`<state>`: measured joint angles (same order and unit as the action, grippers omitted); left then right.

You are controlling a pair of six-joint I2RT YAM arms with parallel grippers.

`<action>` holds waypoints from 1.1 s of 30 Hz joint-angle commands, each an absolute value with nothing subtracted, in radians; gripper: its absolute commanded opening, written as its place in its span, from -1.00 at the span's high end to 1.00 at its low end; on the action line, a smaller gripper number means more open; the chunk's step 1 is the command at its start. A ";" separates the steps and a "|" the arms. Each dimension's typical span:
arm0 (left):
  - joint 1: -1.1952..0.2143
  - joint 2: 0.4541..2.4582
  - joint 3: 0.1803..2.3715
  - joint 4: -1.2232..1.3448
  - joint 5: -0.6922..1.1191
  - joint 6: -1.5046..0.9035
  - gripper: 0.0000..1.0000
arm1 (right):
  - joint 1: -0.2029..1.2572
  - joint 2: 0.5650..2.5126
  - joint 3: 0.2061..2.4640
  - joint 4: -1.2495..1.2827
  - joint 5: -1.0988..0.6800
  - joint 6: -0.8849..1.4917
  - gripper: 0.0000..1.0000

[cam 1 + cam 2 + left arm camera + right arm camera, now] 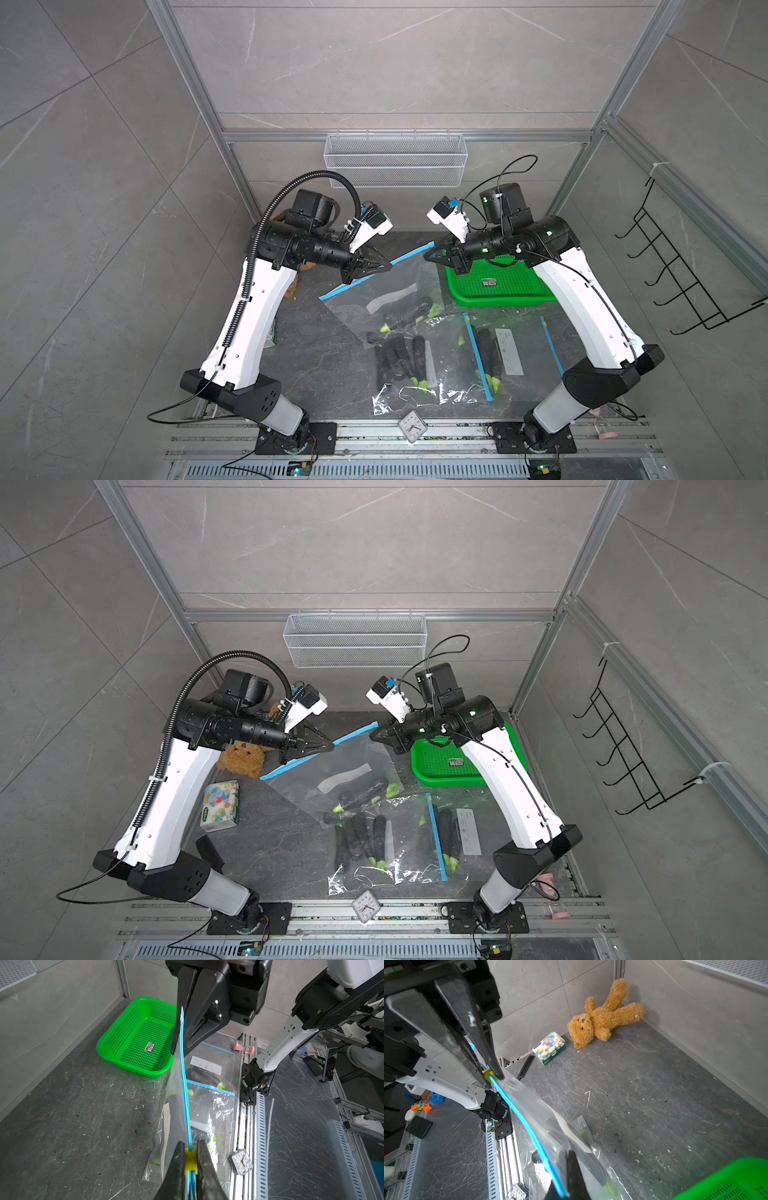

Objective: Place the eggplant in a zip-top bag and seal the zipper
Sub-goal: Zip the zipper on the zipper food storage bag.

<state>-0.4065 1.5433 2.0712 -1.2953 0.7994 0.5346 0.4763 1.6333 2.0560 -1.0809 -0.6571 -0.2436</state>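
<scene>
1. The left pincer (190,1154) is pressed together on the small yellow plastic slider (190,1160) of the blue zipper strip (186,1088). The right pincer (180,1051) is pressed together on the far end of the same strip. Between them, the clear plastic zip-top bag (386,291) hangs by its mouth over the dark stone table (316,365).
2. The dark purple eggplant with green stem (409,312) is already inside this bag. It lies low, where the bag's bottom rests on the table against the other filled clear bags (419,365).
3. We judge that the sealing is in hand. The first risk is at the slider: it is small and smooth, so a pull that is not in line with the strip may pop it out of the left pincer.
4. The second risk is at the right pincer. It holds only thin film and strip, and the pull may drag this end free; then the bag would fold and the slider would have nothing to run against.
5. Loose film may also be caught in the slider, or the slider may stop before the end and leave a gap.
6. Only the wrist views show the slider; in both top views the left pincer covers it. The left wrist view gives one thin blue line ahead of the slider and what seems two lines behind it. We cannot tell surely which part is sealed.
7. The top views show the whole bag and the eggplant's place, which the wrist views show only in part. The right wrist view shows clearly the brown plush teddy bear (602,1016) in the corner.
</scene>
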 commanded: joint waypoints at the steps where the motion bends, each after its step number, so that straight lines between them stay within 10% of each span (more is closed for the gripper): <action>1: -0.402 1.496 2.089 -1.372 0.775 0.537 0.92 | 0.399 1.587 2.016 -1.060 -0.604 -0.221 1.00; 33: -0.372 1.429 1.982 -1.211 0.476 0.346 1.00 | 0.191 1.449 1.771 -0.938 -0.661 -0.136 1.00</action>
